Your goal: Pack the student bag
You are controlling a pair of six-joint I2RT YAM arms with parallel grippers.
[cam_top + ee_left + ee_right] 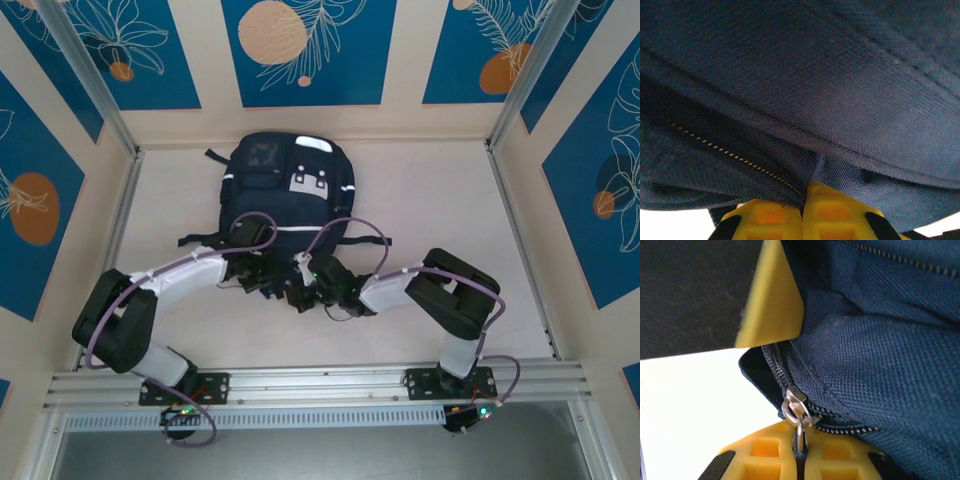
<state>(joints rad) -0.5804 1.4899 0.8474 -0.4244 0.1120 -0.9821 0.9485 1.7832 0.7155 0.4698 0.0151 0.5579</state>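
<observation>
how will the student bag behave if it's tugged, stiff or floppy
Probably floppy: the student bag folds where the left gripper pinches it. Its coarse weave looks grippy, unlikely to slip. Lying flat and wide, it would likely sag rather than lift whole.

One student bag [290, 185], one zipper pull [796, 412], two grippers: left gripper [802, 202], right gripper [799, 452].

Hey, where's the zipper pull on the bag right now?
The zipper pull sits low and centre in the right wrist view, on the student bag's zip line, its ring pinched between the right gripper's yellow fingers.
</observation>
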